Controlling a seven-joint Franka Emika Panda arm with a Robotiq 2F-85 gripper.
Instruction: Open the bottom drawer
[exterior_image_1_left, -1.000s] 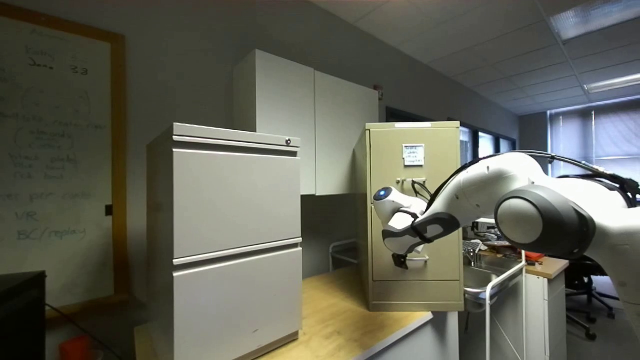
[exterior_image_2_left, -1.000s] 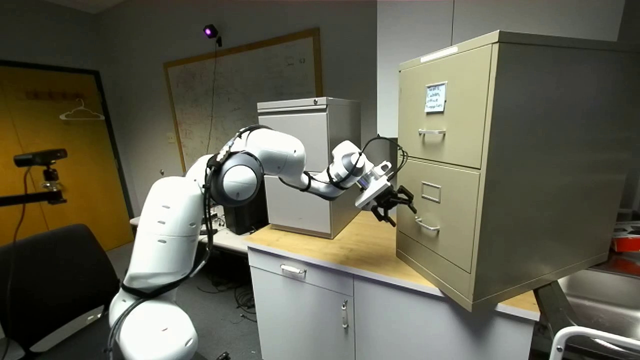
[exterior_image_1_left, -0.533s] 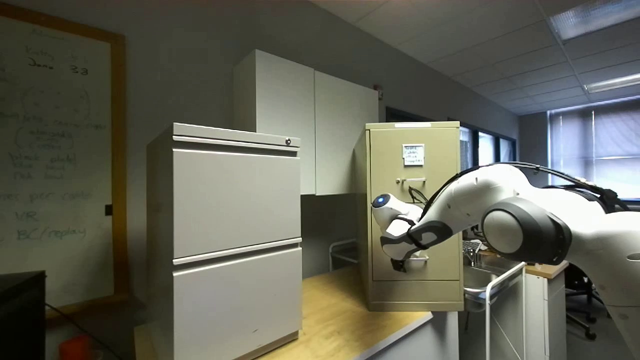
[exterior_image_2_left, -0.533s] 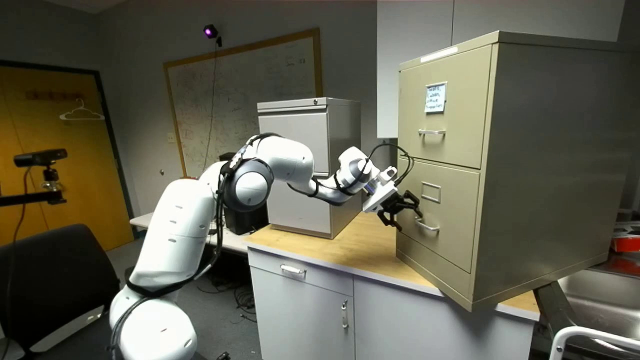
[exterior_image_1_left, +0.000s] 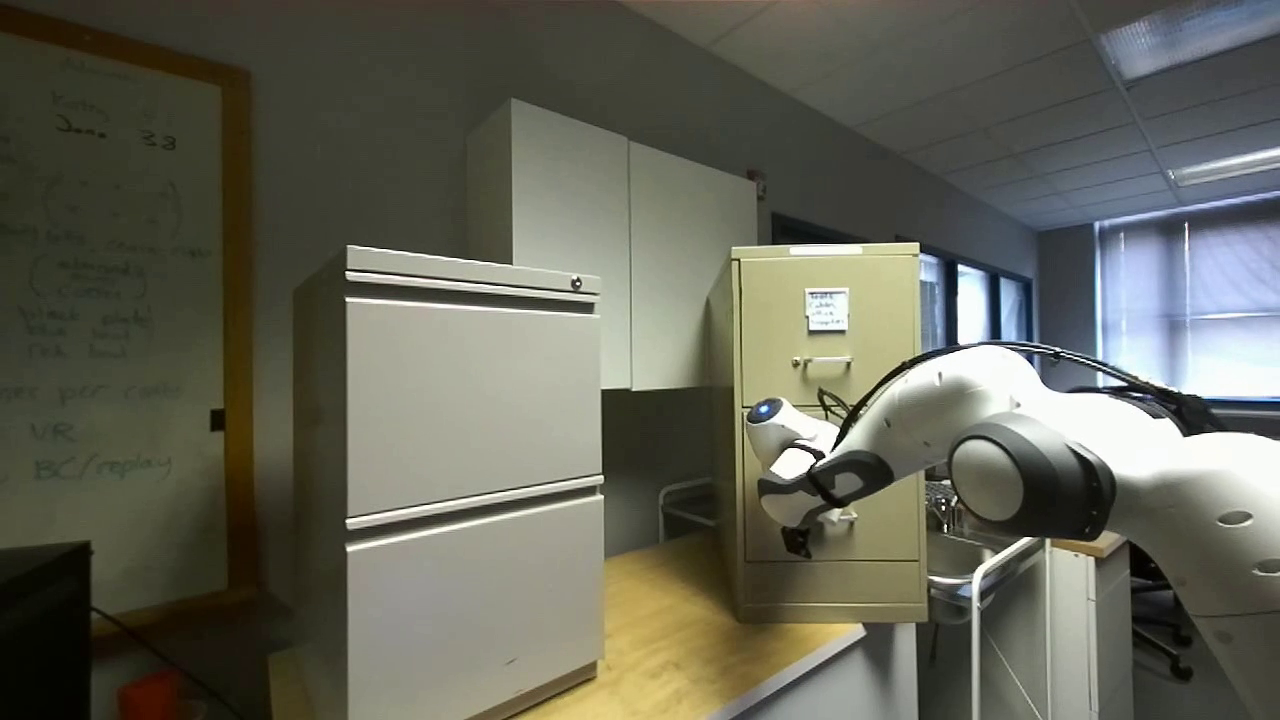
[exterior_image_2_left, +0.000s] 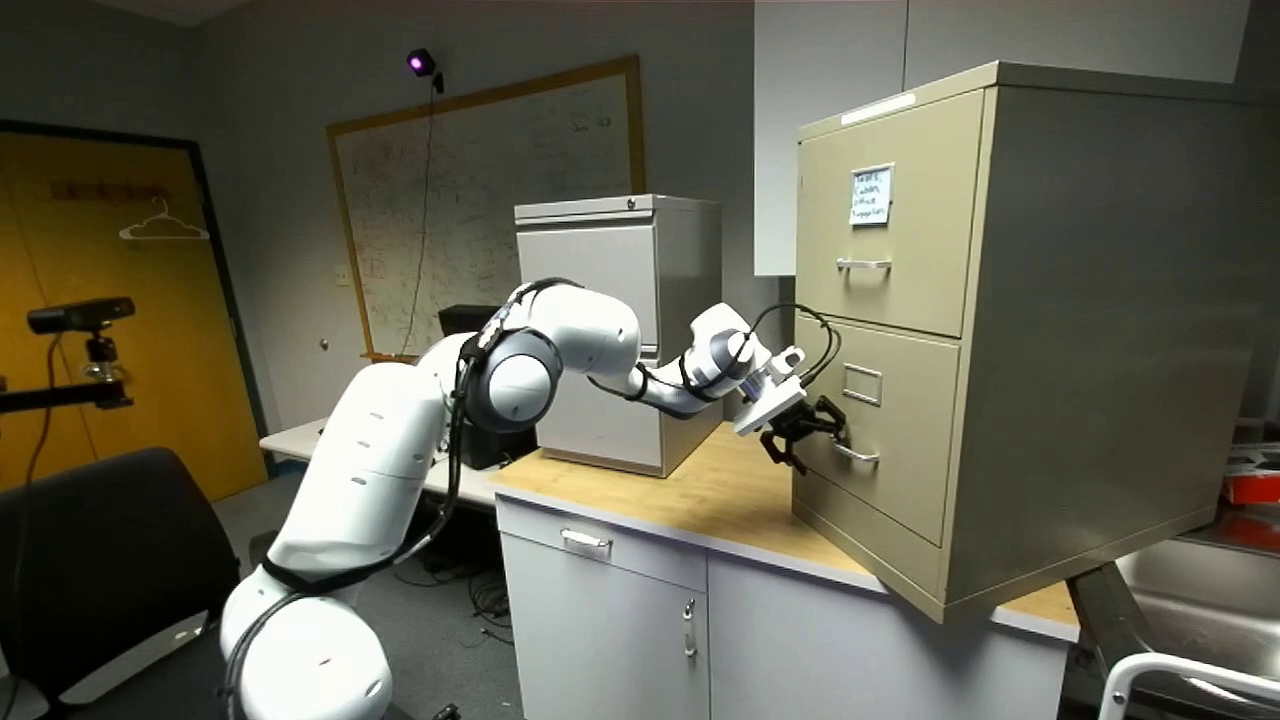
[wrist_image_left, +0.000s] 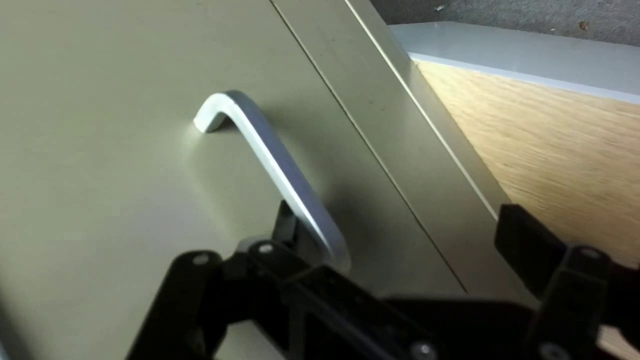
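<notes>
Grey wall (exterior_image_1_left: 380, 120), whiteboard (exterior_image_2_left: 520, 180), yellow door (exterior_image_2_left: 185, 350), bright window (exterior_image_1_left: 1185, 300)

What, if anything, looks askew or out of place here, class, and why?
The beige cabinet: it sits skewed on the counter, one bottom corner jutting past the front edge, while the grey cabinet stands roughly in line with that edge.

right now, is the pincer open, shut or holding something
Pincer: open, jaws spread apart with nothing gripped between them; one is right at the bottom drawer's handle, but whether it touches cannot be told.
</notes>
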